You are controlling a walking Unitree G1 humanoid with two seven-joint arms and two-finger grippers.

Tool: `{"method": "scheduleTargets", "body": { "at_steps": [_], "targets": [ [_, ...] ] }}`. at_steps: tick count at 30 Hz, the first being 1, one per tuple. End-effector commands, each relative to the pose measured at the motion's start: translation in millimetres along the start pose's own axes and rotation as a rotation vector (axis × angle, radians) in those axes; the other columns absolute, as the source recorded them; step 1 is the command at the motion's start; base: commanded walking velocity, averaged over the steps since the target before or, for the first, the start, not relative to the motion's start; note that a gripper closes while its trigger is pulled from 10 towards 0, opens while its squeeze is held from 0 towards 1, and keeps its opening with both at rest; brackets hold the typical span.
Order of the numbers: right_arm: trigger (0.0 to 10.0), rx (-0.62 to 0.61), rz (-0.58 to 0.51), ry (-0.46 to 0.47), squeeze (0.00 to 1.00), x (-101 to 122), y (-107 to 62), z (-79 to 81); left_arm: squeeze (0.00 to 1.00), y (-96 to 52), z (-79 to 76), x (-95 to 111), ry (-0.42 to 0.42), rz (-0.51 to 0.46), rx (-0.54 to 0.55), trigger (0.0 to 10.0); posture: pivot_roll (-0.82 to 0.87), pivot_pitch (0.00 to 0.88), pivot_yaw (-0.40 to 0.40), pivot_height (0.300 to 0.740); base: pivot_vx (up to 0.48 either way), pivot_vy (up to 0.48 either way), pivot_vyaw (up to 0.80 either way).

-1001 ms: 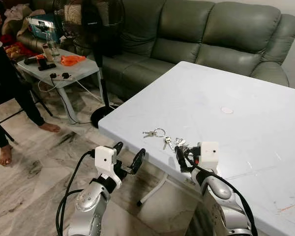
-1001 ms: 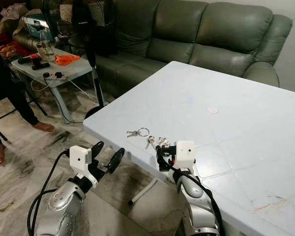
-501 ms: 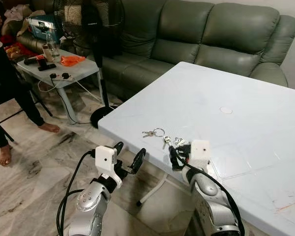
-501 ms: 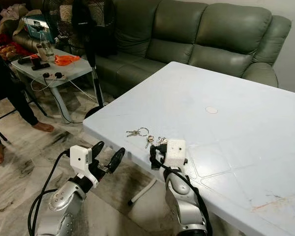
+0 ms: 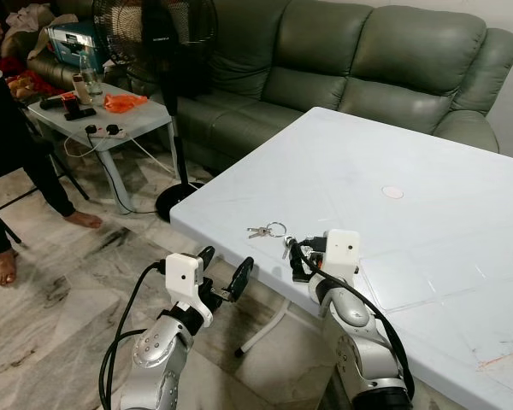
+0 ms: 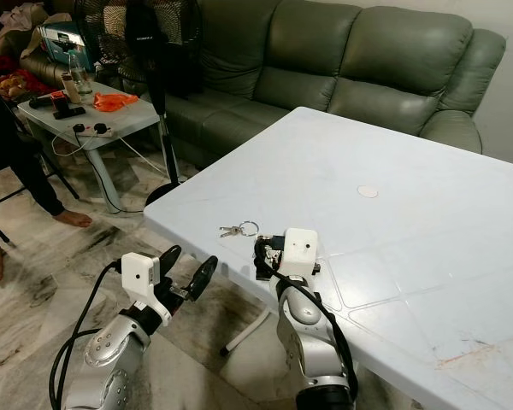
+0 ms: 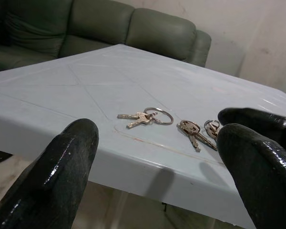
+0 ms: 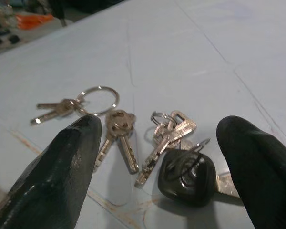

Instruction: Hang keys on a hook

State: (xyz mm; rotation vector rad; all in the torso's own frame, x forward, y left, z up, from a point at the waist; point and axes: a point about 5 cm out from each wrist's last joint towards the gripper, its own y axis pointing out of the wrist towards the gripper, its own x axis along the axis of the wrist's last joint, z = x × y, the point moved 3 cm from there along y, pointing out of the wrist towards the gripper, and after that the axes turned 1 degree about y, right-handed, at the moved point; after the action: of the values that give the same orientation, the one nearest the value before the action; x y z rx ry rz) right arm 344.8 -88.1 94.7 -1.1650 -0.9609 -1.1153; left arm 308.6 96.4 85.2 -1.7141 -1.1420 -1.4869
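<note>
Keys (image 8: 152, 143) flat on table (image 5: 427, 171), blades toward edge, right hand (image 8: 157, 157) spread over them.

Right gripper (image 8: 159, 167) fingers (image 8: 62, 167) spread wide above keys (image 8: 167, 136) lying flat on desk (image 8: 190, 52); black fob (image 8: 187, 176) between fingers.

shiny metal keys (image 8: 119, 136), smooth glossy table (image 5: 427, 171)

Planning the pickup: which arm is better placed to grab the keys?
Right. Its end effector hovers open over the table at the keys; the left end effector hangs off the table's edge.
</note>
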Motion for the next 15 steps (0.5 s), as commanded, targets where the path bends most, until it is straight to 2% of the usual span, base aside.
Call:
{"method": "scheduleTargets", "body": {
  "at_steps": [1,13,14,15],
  "targets": [
    [10.0,-0.022,0.026,0.0,0.0,-5.0,0.8,5.1,0.0,0.7,1.2,3.5,0.001,-0.008,0.009,10.0,0.02,0.01,-0.041,0.74,0.0,0.0,0.0],
    [10.0,-0.151,0.05,-0.025,0.0,-5.4,9.0,2.5,0.0,1.8,0.7,3.7,-0.006,-0.011,0.012,10.0,0.02,0.008,-0.04,0.74,0.0,0.0,0.0],
    [4.6,-0.164,0.053,-0.033,0.0,-5.0,9.8,2.6,0.0,1.9,0.4,3.5,-0.007,-0.01,0.011,10.0,0.02,0.008,-0.039,0.74,0.0,0.0,0.0],
    [4.6,-0.168,0.05,-0.035,0.0,-4.6,10.0,2.5,0.0,2.0,0.3,3.3,-0.007,-0.009,0.011,10.0,0.02,0.008,-0.039,0.74,0.0,0.0,0.0]
  ]
}}
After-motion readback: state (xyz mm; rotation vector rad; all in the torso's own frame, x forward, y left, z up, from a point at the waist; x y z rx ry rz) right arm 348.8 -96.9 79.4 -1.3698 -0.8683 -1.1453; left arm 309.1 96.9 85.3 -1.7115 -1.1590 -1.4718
